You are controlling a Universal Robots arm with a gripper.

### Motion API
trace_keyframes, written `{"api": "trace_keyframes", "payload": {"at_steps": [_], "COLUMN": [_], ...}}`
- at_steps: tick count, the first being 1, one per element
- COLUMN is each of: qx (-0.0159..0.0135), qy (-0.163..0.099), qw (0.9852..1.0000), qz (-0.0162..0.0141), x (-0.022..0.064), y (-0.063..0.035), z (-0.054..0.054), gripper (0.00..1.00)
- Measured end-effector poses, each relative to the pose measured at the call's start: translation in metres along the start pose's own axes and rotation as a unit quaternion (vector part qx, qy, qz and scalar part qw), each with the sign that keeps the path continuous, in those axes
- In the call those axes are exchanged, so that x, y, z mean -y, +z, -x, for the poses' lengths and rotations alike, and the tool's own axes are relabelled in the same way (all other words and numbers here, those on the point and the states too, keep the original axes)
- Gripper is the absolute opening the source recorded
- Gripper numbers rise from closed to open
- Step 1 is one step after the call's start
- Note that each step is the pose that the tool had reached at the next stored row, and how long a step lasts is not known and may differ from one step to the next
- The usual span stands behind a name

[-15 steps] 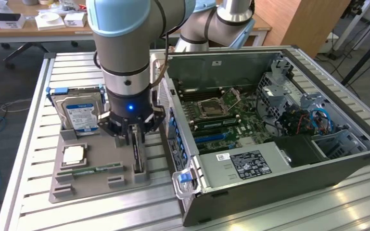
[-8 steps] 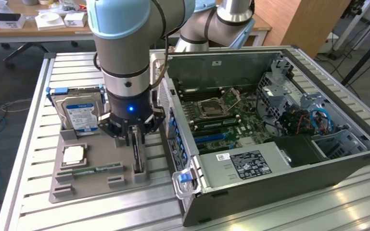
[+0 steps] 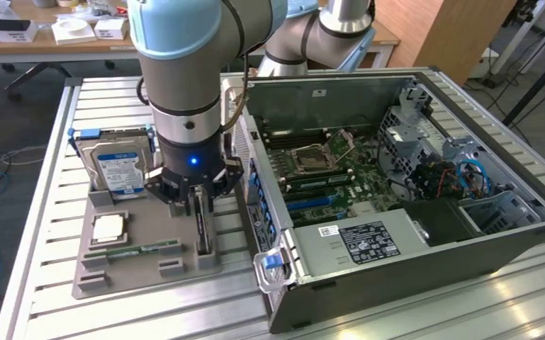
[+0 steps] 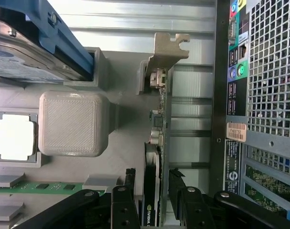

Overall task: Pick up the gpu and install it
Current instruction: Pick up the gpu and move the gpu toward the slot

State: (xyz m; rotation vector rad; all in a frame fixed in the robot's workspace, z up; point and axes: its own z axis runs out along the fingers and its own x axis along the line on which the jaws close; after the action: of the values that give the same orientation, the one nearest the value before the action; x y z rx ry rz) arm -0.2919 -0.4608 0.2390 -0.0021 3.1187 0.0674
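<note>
Pickup step looks like it's on: the fingers sit part open straddling the gpu, which stands on edge in its grey tray slot right beside the open PC case, so the grab probably wants a square, gentle pinch.

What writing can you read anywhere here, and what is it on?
Little reads clearly.
Hard drive label: print too small.
Power supply label: white print on black, too small.
Tan sticker on computer case: characters blurred.
gpu: small logo mark and the name NVIDIA.
</note>
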Motion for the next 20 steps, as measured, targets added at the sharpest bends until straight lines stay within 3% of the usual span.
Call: {"api": "trace_keyframes", "payload": {"at_steps": [20], "qx": [-0.0002], "qy": [0.0], "qw": [1.0], "qz": [-0.0001], "x": [0.0004], "y": [0.0065], "z": [-0.0014], "gripper": [0.41]}}
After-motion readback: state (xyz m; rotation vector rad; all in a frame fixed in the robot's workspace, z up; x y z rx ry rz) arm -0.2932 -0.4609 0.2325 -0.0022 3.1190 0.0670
